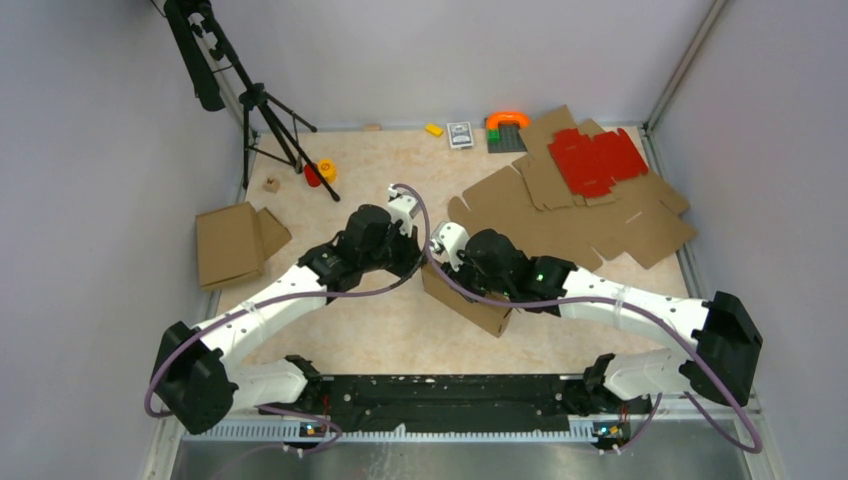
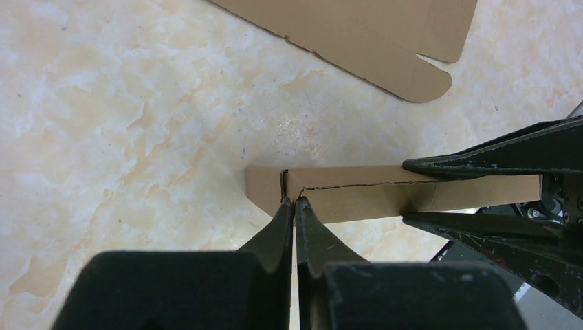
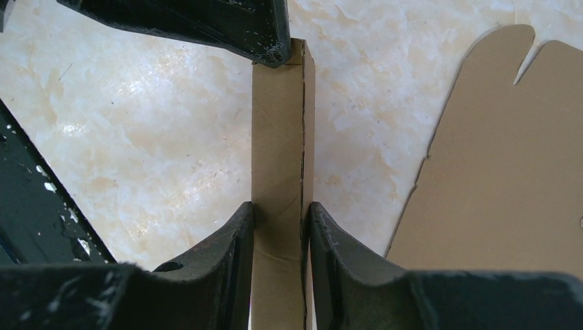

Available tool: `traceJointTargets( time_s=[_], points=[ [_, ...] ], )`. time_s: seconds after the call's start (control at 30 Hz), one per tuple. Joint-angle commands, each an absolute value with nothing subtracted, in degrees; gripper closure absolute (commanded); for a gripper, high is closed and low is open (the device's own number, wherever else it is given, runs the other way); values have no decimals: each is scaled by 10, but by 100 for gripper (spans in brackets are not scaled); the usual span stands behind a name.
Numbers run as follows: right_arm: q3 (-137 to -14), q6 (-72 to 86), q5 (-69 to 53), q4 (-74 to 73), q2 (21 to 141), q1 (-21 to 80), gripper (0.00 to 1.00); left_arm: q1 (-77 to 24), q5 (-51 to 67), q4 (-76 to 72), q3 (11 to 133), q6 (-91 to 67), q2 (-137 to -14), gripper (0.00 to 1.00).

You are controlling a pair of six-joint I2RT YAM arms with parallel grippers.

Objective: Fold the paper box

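Observation:
The paper box [image 1: 478, 308] is a brown cardboard piece, partly folded, standing on the table between the arms. In the left wrist view the paper box [image 2: 357, 196] shows as a narrow band. My left gripper [image 2: 294, 201] is shut, with its tips against the box's near corner by a slit. I cannot see any cardboard between its fingers. My right gripper [image 3: 280, 210] holds the box's narrow folded side [image 3: 275, 137]. Its fingers [image 2: 481, 161] also show clamping the box in the left wrist view. In the top view both grippers are mostly hidden under the wrists, left [image 1: 418, 262] and right [image 1: 452, 272].
Flat brown die-cut sheets [image 1: 600, 220] lie at the back right, with a red sheet [image 1: 597, 160] on top. One sheet's rounded tabs lie close by [image 2: 371, 27] [image 3: 502, 158]. A folded brown box [image 1: 230, 243] sits at the left. A tripod [image 1: 270, 120] and small toys [image 1: 507, 128] stand at the back.

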State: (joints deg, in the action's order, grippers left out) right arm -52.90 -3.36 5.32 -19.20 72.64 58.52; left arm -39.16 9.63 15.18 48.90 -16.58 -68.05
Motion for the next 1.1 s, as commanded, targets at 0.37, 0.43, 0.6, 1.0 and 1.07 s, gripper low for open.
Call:
traceJointTargets(
  time_s=[0.37,0.43,0.6,1.0,1.07],
  points=[
    [-546,-4,62,-223,697,594,53,-394,96,144,471,-157,-691,100],
    [-544,12,61,-230,683,594,51,-394,96,143,468,-159,-690,100],
    [-532,33,63,-232,654,594,49,-394,98,140,463,-159,-691,100],
    [-566,76,68,-194,682,572,70,-395,105,137,460,-160,-687,100],
    [-566,85,62,-183,691,566,74,-395,104,137,458,-161,-683,100]
  ],
)
